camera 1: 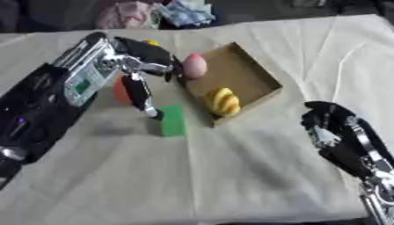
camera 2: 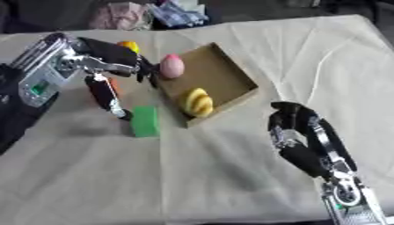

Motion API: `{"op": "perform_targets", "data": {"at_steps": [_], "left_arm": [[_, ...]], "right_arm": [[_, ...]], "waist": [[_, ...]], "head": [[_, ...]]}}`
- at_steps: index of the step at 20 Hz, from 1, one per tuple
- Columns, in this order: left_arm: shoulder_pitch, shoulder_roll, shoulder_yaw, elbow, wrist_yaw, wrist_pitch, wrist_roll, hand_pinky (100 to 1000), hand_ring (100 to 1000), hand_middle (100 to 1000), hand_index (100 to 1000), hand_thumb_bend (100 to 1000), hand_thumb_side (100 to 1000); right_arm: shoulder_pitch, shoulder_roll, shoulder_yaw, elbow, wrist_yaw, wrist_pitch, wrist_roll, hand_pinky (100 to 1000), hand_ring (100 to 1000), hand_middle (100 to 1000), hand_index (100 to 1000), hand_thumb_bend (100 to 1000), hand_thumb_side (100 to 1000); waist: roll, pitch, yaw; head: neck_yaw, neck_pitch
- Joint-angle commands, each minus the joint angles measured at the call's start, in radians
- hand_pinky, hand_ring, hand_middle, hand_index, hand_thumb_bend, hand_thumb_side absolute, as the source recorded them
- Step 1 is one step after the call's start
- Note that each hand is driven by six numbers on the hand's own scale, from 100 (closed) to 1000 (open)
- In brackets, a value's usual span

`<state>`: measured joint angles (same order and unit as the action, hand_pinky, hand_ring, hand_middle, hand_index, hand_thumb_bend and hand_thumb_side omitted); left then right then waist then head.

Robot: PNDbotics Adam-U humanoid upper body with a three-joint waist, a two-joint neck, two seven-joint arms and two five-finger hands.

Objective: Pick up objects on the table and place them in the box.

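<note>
- Left eye view: the left robot hand (camera 1: 142,66) is held over the near-left edge of the box (camera 1: 258,70), fingers spread, with one finger (camera 1: 141,94) pointed down to the green block (camera 1: 172,120) on the tabletop (camera 1: 231,176). Nothing is seen to be grasped; the hand is taken as released. A pink egg-shaped object (camera 1: 195,66) is seen just beside the fingertips at the box's corner; whether it is touched cannot be told. A risk is judged: the block could be pushed away by the down-pointed finger instead of being gripped, or the pink object knocked off the rim. A yellow ridged object (camera 1: 223,101) already lies in the box.
- Right eye view: an orange object (camera 2: 114,88) is partly hidden behind the left robot hand, so it could be nudged unseen. The right robot hand (camera 2: 296,132) is seen idle at the lower right, fingers curled inward, nothing held, well apart from the box.
</note>
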<state>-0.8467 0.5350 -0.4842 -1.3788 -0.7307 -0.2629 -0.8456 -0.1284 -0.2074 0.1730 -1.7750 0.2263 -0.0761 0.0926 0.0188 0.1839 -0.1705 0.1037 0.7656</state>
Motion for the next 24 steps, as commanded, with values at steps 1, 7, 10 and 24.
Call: {"op": "perform_targets", "data": {"at_steps": [1, 7, 10, 24], "left_arm": [[-0.005, 0.002, 0.0, 0.016, -0.025, -0.074, -0.061, 765, 728, 779, 848, 566, 329], [0.005, -0.018, 0.0, 0.03, -0.024, -0.077, -0.061, 755, 714, 770, 839, 555, 335], [0.009, -0.027, 0.004, 0.029, -0.012, -0.068, -0.058, 739, 690, 748, 819, 533, 332], [0.004, -0.033, 0.01, 0.017, 0.004, -0.049, -0.009, 591, 522, 575, 683, 318, 111]], "right_arm": [[-0.009, -0.015, -0.008, -0.01, 0.001, 0.001, -0.005, 650, 637, 594, 782, 100, 508], [-0.01, -0.015, -0.008, -0.01, 0.0, 0.0, -0.003, 646, 636, 593, 782, 100, 508], [-0.009, -0.014, -0.008, -0.01, -0.002, 0.0, -0.001, 647, 635, 591, 781, 100, 509], [-0.008, -0.013, -0.011, -0.008, -0.001, 0.001, -0.003, 648, 634, 585, 773, 100, 510]], "waist": [[-0.004, -0.023, 0.001], [-0.005, -0.022, 0.0], [-0.005, -0.022, 0.0], [-0.004, -0.021, -0.005]], "head": [[-0.001, 0.004], [-0.002, 0.004], [-0.002, 0.004], [-0.003, 0.004]]}}
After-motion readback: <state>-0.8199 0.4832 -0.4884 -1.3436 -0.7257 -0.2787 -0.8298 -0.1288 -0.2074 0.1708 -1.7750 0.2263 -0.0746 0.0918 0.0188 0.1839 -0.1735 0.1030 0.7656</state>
